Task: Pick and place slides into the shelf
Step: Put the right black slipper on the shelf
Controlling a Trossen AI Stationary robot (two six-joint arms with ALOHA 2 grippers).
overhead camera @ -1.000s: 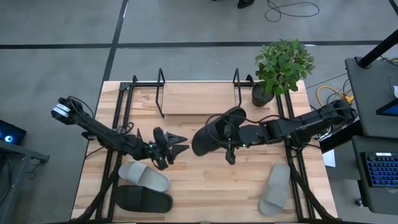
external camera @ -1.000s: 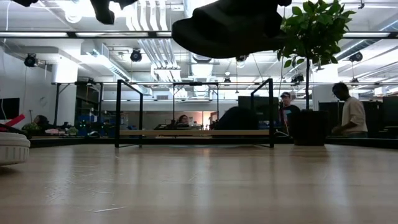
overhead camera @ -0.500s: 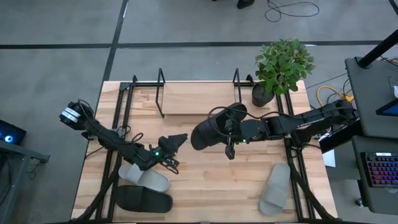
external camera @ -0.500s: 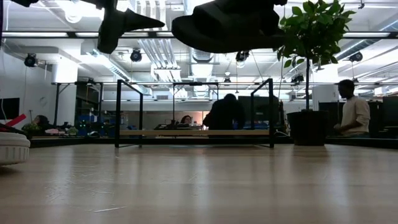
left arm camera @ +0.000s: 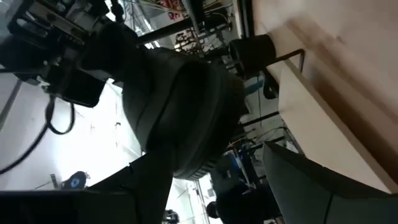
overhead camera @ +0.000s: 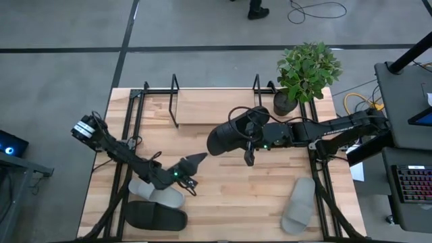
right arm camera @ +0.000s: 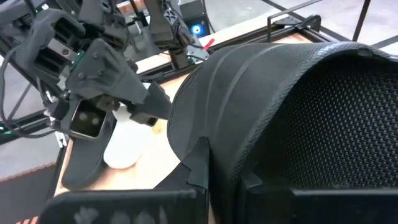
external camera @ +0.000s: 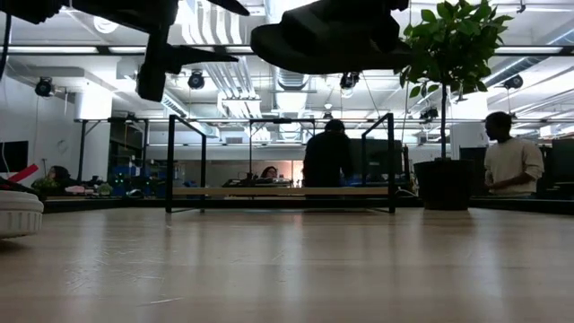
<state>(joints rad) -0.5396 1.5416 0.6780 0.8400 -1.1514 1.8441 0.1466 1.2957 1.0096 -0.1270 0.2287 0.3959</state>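
A black rubber slide sandal (overhead camera: 226,137) is held clamped by the right gripper (overhead camera: 251,138) above the table's middle, near the thin black wire shelf (overhead camera: 216,101). The left gripper (overhead camera: 192,162) is seen with fingers spread, empty, above a light grey slide (overhead camera: 158,194).

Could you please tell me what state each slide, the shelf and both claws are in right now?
Black slide: held in the air by the right claw.
Light grey slide: flat on the table.
Second light grey slide: on the table.
Second black slide: on the table.
Shelf: empty.
Left claw: open, empty.
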